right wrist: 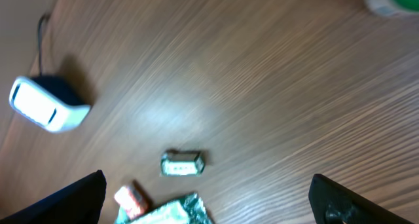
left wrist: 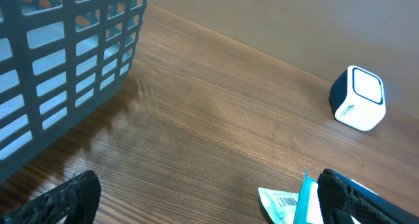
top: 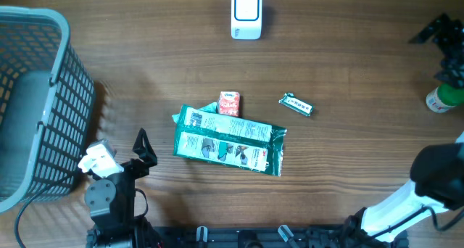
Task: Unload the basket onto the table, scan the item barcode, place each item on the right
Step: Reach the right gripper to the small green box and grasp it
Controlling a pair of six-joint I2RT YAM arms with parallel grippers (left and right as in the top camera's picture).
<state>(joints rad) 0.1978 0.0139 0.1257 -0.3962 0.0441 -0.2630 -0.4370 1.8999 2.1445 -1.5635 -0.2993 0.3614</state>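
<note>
Wood-grain table (top: 348,67) carries three small goods near its middle. A flat green packet (top: 228,141) lies face up, a little red box (top: 229,104) sits at its far edge, and a small silvery wrapped bar (top: 296,104) lies to the right of the box, apart from both. The left wrist view shows a barcode (left wrist: 285,201) on the pale corner of the packet, turned upward. The white scanner (top: 246,14) with its dark back stands at the far side of the table, well apart from the goods. A grey basket (top: 72,110) fills the left edge, and a white bottle with a green cap (top: 444,97) stands at the right edge. The left gripper (left wrist: 206,185) hangs low at the near left, between basket and packet. Its black fingers (left wrist: 65,201) are spread wide with only bare wood between them. The right gripper (right wrist: 208,183) hangs over the far right, likewise spread wide and grasping nothing, with the bar and box to its left.
</note>
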